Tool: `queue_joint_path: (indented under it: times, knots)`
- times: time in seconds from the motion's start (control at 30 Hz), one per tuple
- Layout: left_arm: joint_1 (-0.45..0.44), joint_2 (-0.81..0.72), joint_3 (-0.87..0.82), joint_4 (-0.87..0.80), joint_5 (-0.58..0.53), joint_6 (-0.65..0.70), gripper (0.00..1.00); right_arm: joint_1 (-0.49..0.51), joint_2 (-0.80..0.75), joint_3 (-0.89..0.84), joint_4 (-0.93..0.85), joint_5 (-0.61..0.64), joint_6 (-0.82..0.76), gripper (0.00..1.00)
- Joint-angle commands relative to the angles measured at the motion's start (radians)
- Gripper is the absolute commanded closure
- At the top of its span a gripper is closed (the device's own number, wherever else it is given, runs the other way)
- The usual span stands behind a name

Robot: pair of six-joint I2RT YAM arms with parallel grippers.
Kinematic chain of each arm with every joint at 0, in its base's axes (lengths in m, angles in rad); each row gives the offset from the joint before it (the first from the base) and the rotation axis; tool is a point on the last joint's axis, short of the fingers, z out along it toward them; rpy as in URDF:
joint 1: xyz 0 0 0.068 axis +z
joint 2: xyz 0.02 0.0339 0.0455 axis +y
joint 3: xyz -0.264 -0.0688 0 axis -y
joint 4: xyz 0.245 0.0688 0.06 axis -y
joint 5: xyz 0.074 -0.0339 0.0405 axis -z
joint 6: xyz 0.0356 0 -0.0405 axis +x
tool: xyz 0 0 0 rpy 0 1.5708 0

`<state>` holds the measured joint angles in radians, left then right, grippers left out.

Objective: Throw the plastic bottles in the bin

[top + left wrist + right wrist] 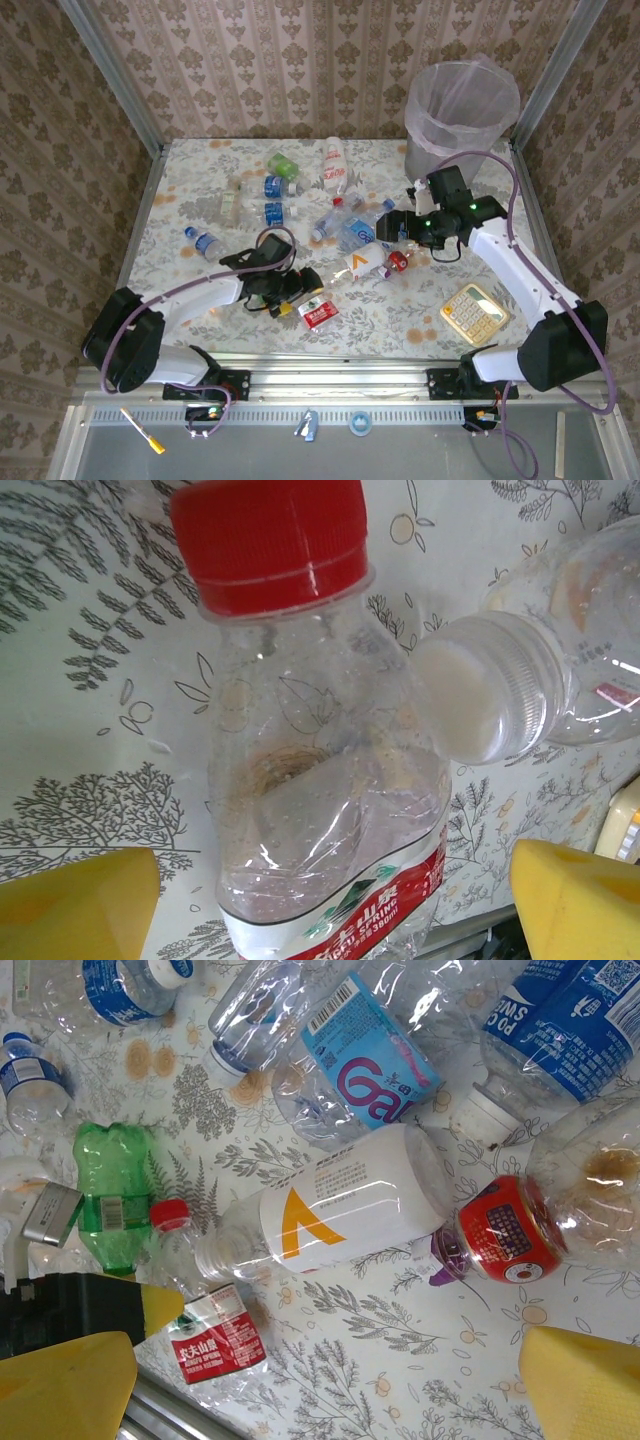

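- The bin [462, 115] stands upright at the far right corner of the bench [180, 290], a thin bag lining it
- The plastic bottles [335, 165] lie loose across the middle of the bench, clear, green and white, most of them crumpled, all outside the bin
- The left gripper [330, 910] is released and sits low over the near middle of the bench
- Its yellow pads [75, 900] stand wide on either side of a clear red-capped bottle [320, 760], with patterned cloth showing between each pad and the plastic
- The red-capped bottle lies flat on the bench, dented, with a red and white label round its lower body
- A white-capped bottle [490, 695] lies just beside it, cap towards its shoulder; I cannot tell whether the two touch
- In the right wrist view the white-capped bottle shows a white sleeve with an orange mark
- The right gripper [320, 1380] is released too, jaws fully spread, grasping nothing, above the cluster right of centre
- Under it a blue-labelled bottle [370, 1070] lies alongside the white sleeve, a red-sleeved bottle [505, 1230] lies at the sleeve's other end, and a green bottle [110, 1185] lies near the red cap
- A beige calculator [474, 312] rests on the near right of the bench, apart from the bottles
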<state>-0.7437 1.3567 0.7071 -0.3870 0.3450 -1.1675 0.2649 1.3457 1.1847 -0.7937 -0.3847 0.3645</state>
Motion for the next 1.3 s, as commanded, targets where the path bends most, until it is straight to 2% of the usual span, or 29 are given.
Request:
queue_joint_path:
  times: [0.0, 0.17, 0.33, 0.63, 0.83, 1.0, 1.27]
  knots:
    - [-0.021, 0.043, -0.018, 0.048, 0.019, -0.015, 0.12, 0.006, 0.009, 0.038, -0.024, -0.03, -0.02, 0.0]
    - [-0.045, 0.124, 0.033, 0.078, 0.039, 0.019, 0.18, 0.006, 0.012, 0.046, -0.031, -0.032, -0.024, 0.0]
    - [-0.057, 0.149, 0.036, 0.068, 0.039, 0.027, 0.35, 0.005, 0.008, 0.044, -0.045, -0.026, -0.031, 0.0]
    - [-0.049, 0.113, 0.028, 0.056, 0.017, 0.054, 0.57, 0.006, 0.006, 0.029, -0.031, -0.023, -0.027, 0.0]
    - [-0.037, 0.003, 0.009, 0.065, -0.017, 0.114, 0.75, 0.006, 0.014, 0.023, -0.003, -0.032, -0.008, 0.0]
    - [-0.029, -0.136, 0.002, 0.046, -0.078, 0.197, 0.76, 0.005, 0.018, 0.023, 0.032, -0.065, 0.016, 0.0]
    - [-0.017, -0.308, 0.115, -0.104, -0.183, 0.457, 0.76, 0.009, 0.007, 0.025, 0.131, -0.169, 0.049, 0.0]
